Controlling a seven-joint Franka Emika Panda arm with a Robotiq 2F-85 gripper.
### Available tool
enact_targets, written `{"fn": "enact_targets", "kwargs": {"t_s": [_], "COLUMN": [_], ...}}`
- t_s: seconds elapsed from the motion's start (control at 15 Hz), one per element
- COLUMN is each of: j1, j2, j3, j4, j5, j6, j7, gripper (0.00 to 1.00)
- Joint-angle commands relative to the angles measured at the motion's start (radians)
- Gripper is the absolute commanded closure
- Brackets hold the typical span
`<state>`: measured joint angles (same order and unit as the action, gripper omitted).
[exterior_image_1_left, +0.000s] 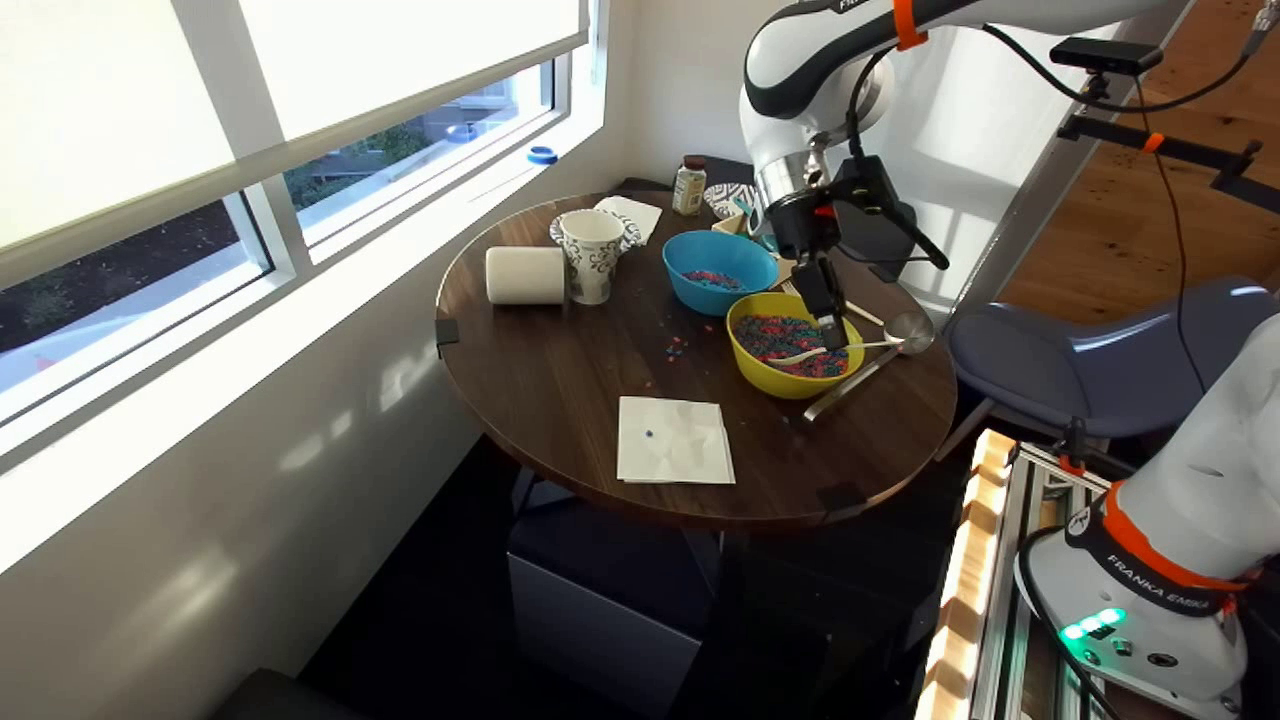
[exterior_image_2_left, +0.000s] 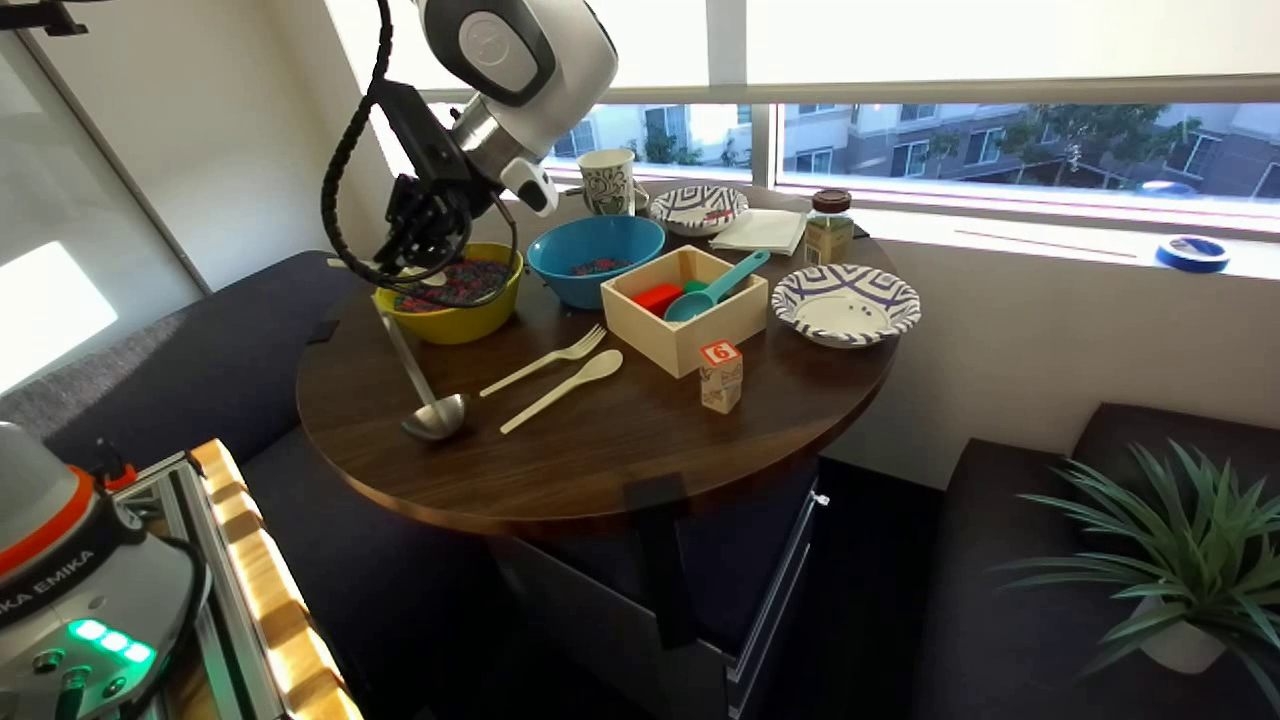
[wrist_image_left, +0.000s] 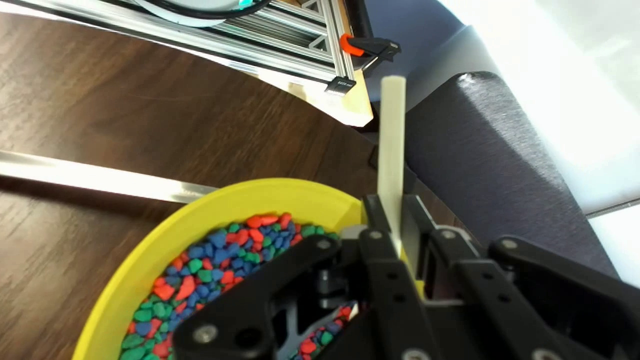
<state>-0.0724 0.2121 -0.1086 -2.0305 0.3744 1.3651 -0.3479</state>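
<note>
Slim cream-coloured spoon-like utensil (wrist_image_left: 392, 130) (wood/plastic unclear) pinched by black two-fingered hand (wrist_image_left: 394, 210), right of centre, wrist view | held over red-blue-green gravel (wrist_image_left: 220, 257) in round yellow bowl (wrist_image_left: 270, 192), lower left; contact can't be told | best guided slowly, level, rim cleared

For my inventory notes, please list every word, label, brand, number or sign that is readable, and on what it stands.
"FRANKA EMIKA": black band on the robot base.
"6": top of the wooden block.
"FR", rest cut off: robot arm.
Too small or blurred: labels on brown-capped bottle, blue tape roll, black end cap, block's sides.
</note>
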Motion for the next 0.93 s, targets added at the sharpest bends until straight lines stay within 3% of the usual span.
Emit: {"fn": "enact_targets", "kwargs": {"t_s": [0.0, 0.47, 0.87], "j1": [-0.03, -0.05, -0.038], "j2": [0.039, 0.057, 0.042], "j3": [0.011, 0.01, 0.022], "j4": [0.019, 0.021, 0.011], "j5": [0.033, -0.004, -0.121], "j6": [-0.022, 0.013, 0.078], "j7": [0.045, 0.047, 0.014], "gripper": [0.97, 0.97, 0.97]}}
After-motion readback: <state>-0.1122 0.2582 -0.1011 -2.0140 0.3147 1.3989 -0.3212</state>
